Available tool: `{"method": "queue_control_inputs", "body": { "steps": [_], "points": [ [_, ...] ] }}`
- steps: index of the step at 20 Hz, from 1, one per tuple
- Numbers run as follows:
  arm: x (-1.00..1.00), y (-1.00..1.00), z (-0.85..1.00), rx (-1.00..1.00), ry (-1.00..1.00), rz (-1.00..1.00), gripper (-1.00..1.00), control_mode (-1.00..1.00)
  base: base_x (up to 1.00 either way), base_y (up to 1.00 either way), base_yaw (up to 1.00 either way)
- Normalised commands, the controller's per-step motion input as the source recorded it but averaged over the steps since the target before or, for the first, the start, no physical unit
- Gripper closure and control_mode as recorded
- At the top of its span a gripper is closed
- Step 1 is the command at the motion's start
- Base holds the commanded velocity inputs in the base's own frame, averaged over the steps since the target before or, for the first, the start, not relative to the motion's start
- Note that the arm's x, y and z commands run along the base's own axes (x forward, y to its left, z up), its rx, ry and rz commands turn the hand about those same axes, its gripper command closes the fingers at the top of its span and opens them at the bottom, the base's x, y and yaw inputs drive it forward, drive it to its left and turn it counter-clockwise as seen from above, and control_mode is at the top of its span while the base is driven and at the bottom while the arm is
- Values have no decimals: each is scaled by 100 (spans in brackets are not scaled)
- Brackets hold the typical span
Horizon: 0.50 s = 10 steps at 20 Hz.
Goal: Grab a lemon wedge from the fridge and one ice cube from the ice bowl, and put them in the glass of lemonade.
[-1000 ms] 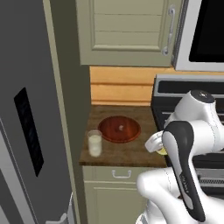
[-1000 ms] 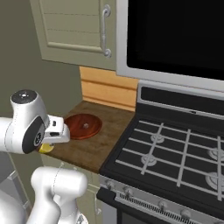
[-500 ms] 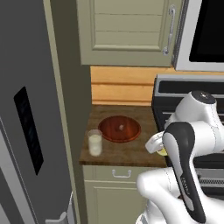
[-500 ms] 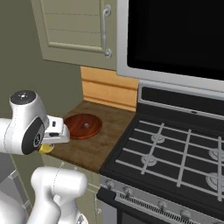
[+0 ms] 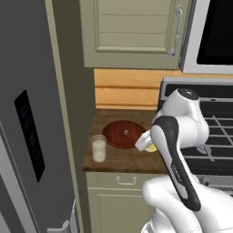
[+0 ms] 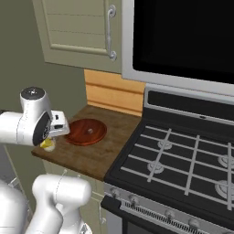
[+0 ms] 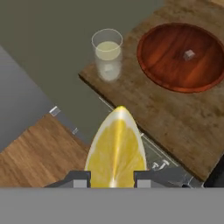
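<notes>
1. The tool (image 7: 112, 177) is clamped on the lemon wedge (image 7: 116, 148). In the hand view you can see a finger on each side of it, with the pale cut face towards the camera and the pointed tip sticking out past the fingers.
2. From the left base view, the wedge (image 5: 150, 148) is just a bit of yellow peeking out behind the arm, up in the air near the counter's (image 5: 127, 159) front right part. In the right base view it's a yellow blob (image 6: 47, 145) under the wrist, at the counter's (image 6: 98, 155) left front corner.
3. The glass (image 5: 98, 148) of lemonade stands upright at the front left corner of the counter, just beside the fridge (image 5: 32, 136). In the hand view the glass (image 7: 107, 54) is beyond the wedge tip and well apart from it.
4. The ice bowl (image 5: 124, 134) sits behind and to the right of the glass, close but not touching. There's one little ice cube (image 7: 189, 54) near its middle.
5. Fridge doors look closed, as far as I can tell from the grey front.
6. The stove (image 6: 183, 155) takes up the right side, right next to the counter, with a microwave (image 5: 132, 32) overhead.
</notes>
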Motion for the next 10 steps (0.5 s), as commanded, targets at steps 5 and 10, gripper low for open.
{"method": "queue_control_inputs", "body": {
  "steps": [5,10],
  "points": [
    [88,70,0,-3,0,11,100,-100,0,0,0],
    [95,79,-13,-16,1,0,100,-100,0,0,0]
  ]
}}
